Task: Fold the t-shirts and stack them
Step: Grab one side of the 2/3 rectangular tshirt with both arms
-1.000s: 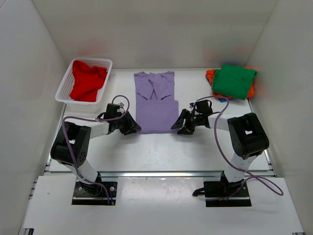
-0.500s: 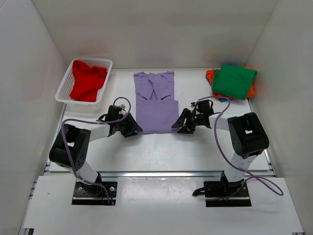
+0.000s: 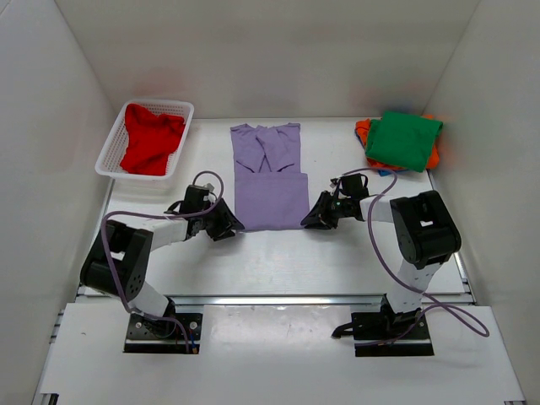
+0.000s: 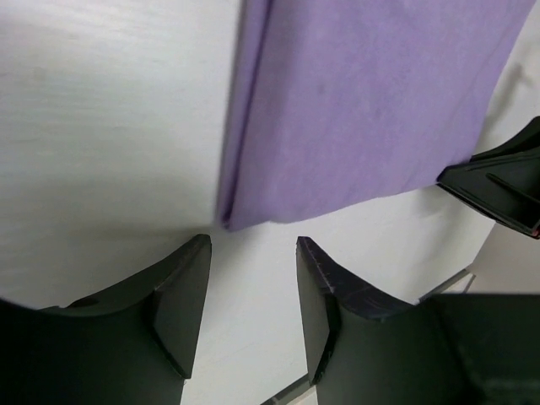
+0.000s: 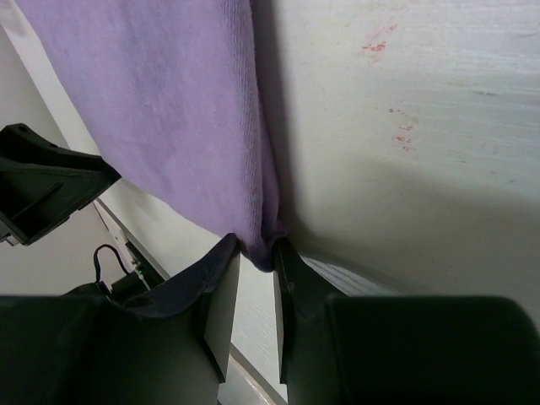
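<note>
Pinching lavender shirt (image 5: 169, 110) near-right corner: right claw (image 5: 257, 253); left claw (image 4: 253, 253) spread, near-left corner just ahead.

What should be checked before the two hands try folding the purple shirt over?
1. Grip of the right hand on the near right corner of the purple shirt: ok, shut on it.
2. Grip of the left hand on the near left corner: not ok; its fingers stand open, with the corner just ahead of them.
3. Shirt lying flat on the table, sleeves folded in: ok.
4. Right hand holding every layer of the cloth: cannot tell.
5. The green shirt at the far right lying apart from the purple one: ok.
</note>
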`<move>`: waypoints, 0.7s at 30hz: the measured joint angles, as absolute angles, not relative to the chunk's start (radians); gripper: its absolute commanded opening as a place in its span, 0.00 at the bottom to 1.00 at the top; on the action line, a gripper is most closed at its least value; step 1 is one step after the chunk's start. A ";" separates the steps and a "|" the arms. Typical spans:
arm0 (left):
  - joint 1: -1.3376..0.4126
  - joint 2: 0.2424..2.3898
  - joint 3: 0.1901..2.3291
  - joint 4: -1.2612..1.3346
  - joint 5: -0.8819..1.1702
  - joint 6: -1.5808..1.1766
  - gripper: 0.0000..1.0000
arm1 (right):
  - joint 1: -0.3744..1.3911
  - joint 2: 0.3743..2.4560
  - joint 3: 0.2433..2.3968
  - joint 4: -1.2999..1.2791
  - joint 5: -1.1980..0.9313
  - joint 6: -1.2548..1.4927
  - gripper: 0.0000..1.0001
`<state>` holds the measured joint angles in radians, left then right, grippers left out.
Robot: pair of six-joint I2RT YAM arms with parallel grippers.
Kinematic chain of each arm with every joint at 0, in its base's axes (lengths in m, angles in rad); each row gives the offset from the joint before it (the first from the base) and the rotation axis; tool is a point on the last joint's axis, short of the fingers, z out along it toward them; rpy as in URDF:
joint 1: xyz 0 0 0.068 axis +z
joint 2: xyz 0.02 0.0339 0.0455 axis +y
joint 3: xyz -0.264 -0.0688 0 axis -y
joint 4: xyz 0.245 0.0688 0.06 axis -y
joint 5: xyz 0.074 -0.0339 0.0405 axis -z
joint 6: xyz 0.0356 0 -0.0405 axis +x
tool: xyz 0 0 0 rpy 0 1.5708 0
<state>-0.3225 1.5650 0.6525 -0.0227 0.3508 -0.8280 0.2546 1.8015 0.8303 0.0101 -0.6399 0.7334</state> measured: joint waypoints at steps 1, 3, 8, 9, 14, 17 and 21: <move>-0.316 1.551 0.642 -0.031 0.347 -0.827 0.58 | 0.255 1.802 0.830 0.010 -0.640 0.733 0.21; -0.304 1.521 0.630 -0.055 0.338 -0.823 0.59 | 0.255 1.802 0.830 0.010 -0.640 0.733 0.21; -0.303 1.502 0.629 -0.067 0.306 -0.822 0.60 | 0.254 1.802 0.830 0.012 -0.642 0.733 0.23; -0.306 1.504 0.628 -0.064 0.302 -0.828 0.59 | 0.254 1.802 0.830 0.012 -0.642 0.733 0.23; -0.334 1.553 0.634 0.011 0.300 -0.860 0.59 | 0.251 1.802 0.830 0.013 -0.643 0.733 0.24; -0.352 1.604 0.658 0.070 0.311 -0.881 0.49 | 0.247 1.803 0.830 0.014 -0.644 0.733 0.21; -0.355 1.646 0.659 0.111 0.300 -0.904 0.00 | 0.245 1.815 0.830 0.015 -0.642 0.725 0.00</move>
<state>-0.3550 1.6463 0.6586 0.1108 0.3004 -0.9039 0.2455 1.8149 0.8303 0.0154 -0.6422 0.7246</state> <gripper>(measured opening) 0.173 0.046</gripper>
